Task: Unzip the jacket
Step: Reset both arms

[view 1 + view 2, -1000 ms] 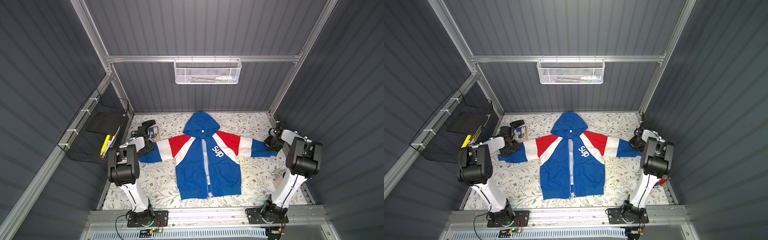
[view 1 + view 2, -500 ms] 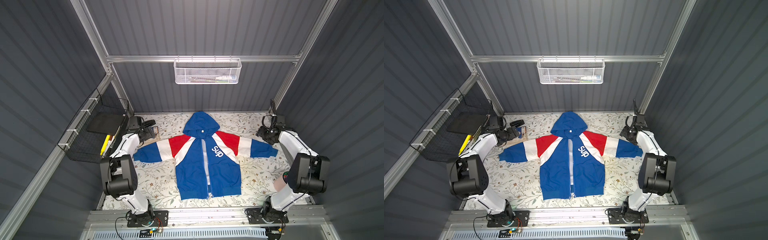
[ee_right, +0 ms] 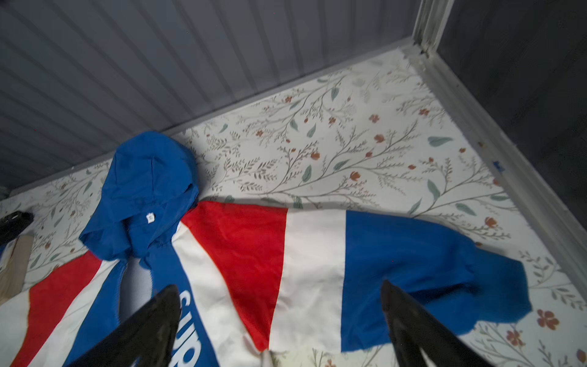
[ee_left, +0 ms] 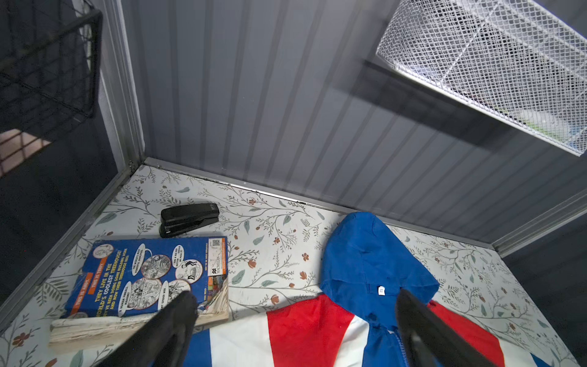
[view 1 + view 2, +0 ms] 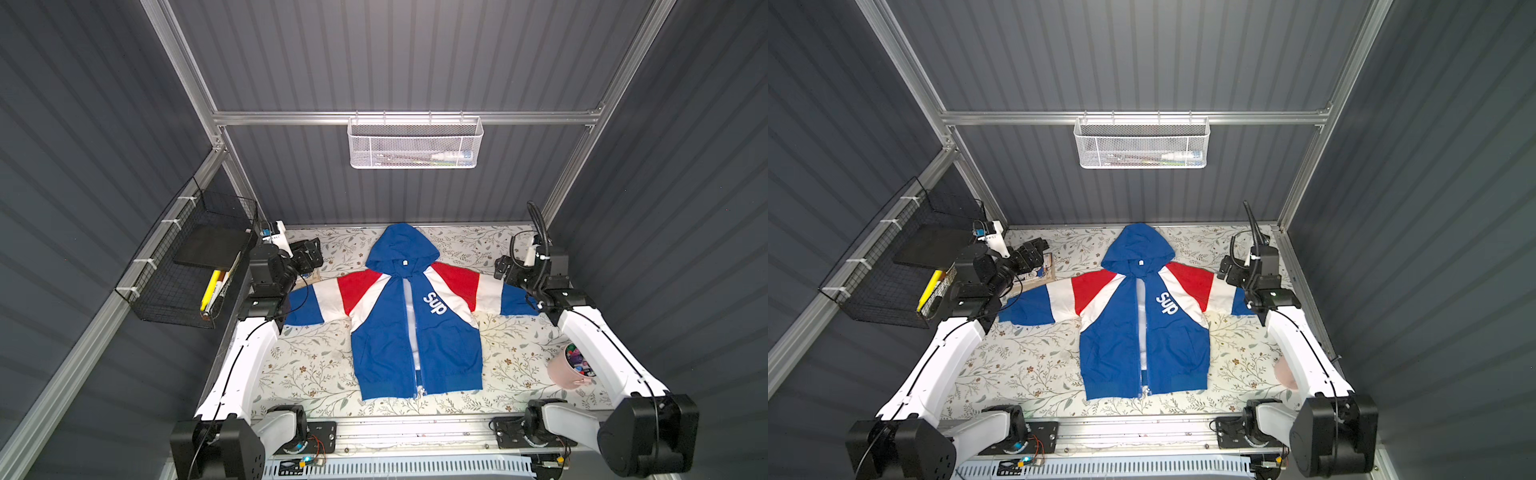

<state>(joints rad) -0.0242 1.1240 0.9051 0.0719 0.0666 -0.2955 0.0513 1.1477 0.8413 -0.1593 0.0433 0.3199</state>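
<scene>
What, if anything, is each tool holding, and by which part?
Nothing. The left tool and the right tool are both open and empty; the jacket lies ungripped.

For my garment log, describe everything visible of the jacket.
The jacket is small, hooded, thin fabric: royal blue, red and white diagonal shoulder panels, white "Sup" lettering. It lies flat, front up, on the floral tabletop, sleeves spread, hood toward the back wall. Its front gapes nearly to the hem, showing white lining.

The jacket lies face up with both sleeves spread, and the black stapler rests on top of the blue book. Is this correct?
Not quite. The left wrist view shows the stapler on the table beside the book, not on it. The jacket does lie face up, sleeves spread.
</scene>
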